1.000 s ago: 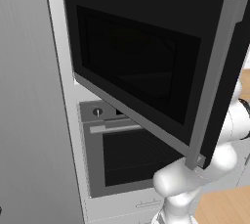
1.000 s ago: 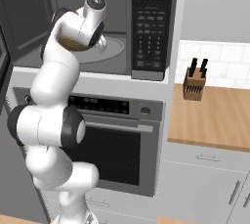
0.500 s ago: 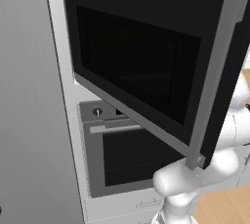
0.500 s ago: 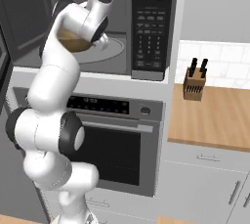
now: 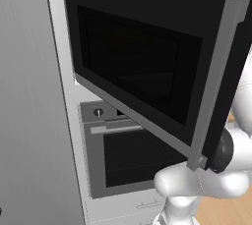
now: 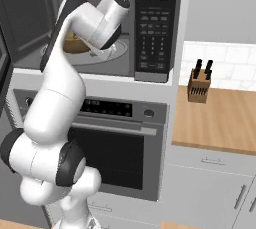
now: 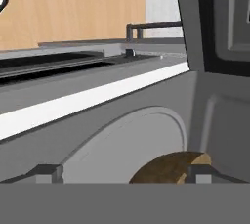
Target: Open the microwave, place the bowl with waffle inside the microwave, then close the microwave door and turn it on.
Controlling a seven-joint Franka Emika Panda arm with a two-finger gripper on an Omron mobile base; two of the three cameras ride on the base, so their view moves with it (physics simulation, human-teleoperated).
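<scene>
The hand [image 7: 124, 174] has spread its fingers off the bowl [image 7: 168, 168].

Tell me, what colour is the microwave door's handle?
Grey. The handle shows best in the left base view.

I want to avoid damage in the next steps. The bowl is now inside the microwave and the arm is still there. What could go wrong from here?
1. The open gripper hangs close over the bowl on the turntable; pulling out carelessly could drag or tip it.
2. The arm reaches through the microwave opening, so it may hit the frame.
3. The microwave door stands wide open beside the robot; the elbow could knock it.
</scene>
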